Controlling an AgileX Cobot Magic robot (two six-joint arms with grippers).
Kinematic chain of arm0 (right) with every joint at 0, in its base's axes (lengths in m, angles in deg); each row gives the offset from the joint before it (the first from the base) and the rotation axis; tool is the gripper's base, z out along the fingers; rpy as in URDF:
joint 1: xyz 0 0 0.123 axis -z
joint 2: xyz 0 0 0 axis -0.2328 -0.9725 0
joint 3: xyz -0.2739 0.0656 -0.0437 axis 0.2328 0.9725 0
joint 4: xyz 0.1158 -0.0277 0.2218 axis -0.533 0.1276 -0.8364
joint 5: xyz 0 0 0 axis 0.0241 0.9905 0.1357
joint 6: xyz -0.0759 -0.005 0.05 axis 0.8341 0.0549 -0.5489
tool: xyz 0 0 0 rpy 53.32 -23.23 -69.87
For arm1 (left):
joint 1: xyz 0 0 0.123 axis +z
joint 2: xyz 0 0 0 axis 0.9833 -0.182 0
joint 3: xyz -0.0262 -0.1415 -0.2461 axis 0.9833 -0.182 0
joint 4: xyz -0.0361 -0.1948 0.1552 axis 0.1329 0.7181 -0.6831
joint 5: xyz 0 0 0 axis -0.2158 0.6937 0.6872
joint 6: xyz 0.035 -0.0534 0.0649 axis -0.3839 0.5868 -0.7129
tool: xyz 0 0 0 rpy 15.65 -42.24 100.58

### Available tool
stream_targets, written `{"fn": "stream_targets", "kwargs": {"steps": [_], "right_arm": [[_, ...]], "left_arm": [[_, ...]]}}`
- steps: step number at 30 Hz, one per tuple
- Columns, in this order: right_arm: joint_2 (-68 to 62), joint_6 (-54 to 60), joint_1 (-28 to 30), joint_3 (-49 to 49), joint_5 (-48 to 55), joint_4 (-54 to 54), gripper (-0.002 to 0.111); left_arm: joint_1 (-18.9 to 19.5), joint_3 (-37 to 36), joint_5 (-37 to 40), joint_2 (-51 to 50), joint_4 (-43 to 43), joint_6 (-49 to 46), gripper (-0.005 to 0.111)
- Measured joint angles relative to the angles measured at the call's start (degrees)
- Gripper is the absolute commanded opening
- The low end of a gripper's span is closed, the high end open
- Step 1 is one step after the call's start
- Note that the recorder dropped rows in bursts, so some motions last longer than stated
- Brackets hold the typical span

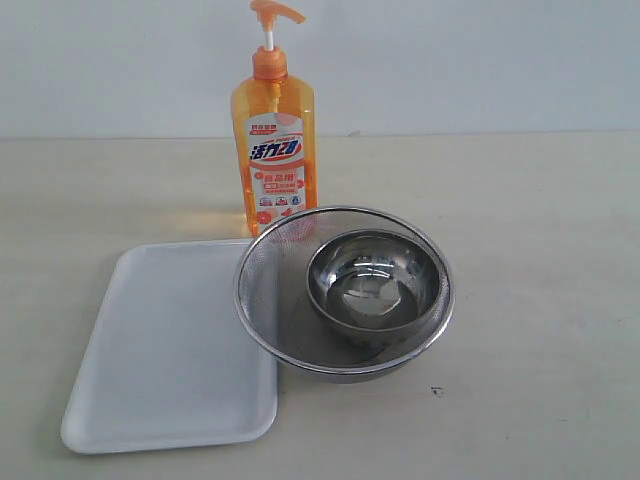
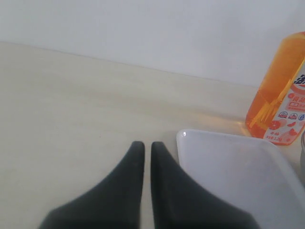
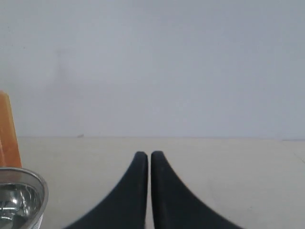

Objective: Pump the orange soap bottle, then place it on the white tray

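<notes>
The orange soap bottle (image 1: 274, 150) stands upright at the back of the table, pump head up, just behind the mesh strainer. The white tray (image 1: 160, 350) lies flat at the front left, touching the strainer's side. Neither arm shows in the exterior view. In the left wrist view my left gripper (image 2: 144, 145) is shut with nothing in it, over bare table beside the tray's corner (image 2: 200, 143), and the bottle (image 2: 281, 100) stands well beyond. My right gripper (image 3: 149, 155) is shut and empty too, with an edge of the bottle (image 3: 7, 133) far to its side.
A round metal mesh strainer (image 1: 262, 290) sits mid-table with a steel bowl (image 1: 375, 285) inside it; the bowl's rim (image 3: 33, 179) shows in the right wrist view. A plain wall backs the table.
</notes>
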Motion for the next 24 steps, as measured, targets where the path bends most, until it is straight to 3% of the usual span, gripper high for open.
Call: {"fn": "stream_targets", "kwargs": {"steps": [14,24], "right_arm": [[-1.0,0.0,0.0,-5.1,-1.0,0.0,0.000],[-13.6,0.5,0.0,-15.4,8.7,0.0,0.000]], "left_arm": [[0.0,0.0,0.0,0.0,0.0,0.0,0.005],[0.0,0.0,0.0,0.0,0.0,0.0,0.005]]}}
